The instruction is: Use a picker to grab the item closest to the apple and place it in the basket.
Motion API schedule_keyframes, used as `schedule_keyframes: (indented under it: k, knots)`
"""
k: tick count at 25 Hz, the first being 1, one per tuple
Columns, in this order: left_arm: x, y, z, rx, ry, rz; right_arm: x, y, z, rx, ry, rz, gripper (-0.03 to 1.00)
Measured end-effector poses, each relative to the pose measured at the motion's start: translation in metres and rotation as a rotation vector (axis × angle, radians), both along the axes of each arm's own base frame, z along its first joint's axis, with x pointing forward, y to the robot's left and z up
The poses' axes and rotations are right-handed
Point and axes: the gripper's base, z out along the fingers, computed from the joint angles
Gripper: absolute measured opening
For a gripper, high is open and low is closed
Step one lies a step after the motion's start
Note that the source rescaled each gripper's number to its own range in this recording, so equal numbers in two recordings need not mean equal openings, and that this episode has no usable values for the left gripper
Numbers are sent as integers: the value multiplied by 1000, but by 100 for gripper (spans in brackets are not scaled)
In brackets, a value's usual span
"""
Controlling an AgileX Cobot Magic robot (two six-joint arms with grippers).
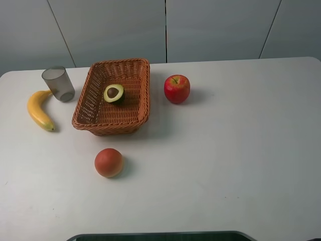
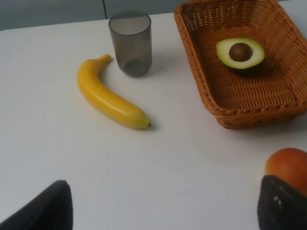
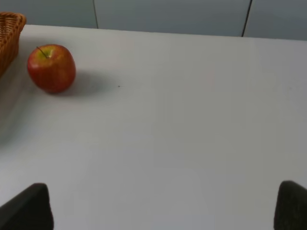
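1. Both grippers, left (image 2: 163,211) and right (image 3: 163,211), were seen with jaws wide apart, holding nothing.
2. The orange (image 1: 109,162) was left near the left gripper on the table (image 1: 241,150).
3. The avocado (image 1: 114,93) was found already lying in the basket (image 1: 138,113), the apple (image 1: 176,89) outside it.
4. A needless regrasp could be risked, tipping the basket.

banana (image 1: 39,110): yellow, curved, lying flat near the table's left edge | cup (image 1: 58,84): grey, translucent, upright, just beside the banana's upper end; touching or not cannot be told | round orange-red fruit (image 1: 109,162): alone, nearer the front edge, well apart from both | table (image 1: 230,160): white | wall panels (image 1: 215,27): grey, behind
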Motion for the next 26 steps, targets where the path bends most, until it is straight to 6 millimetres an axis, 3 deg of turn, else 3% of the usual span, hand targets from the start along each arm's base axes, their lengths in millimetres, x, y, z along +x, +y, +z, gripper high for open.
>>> schedule_keyframes:
  k: [26]
  knots:
    - [0,0,0,0,0,0,0,0,0,1,-2,-7,100]
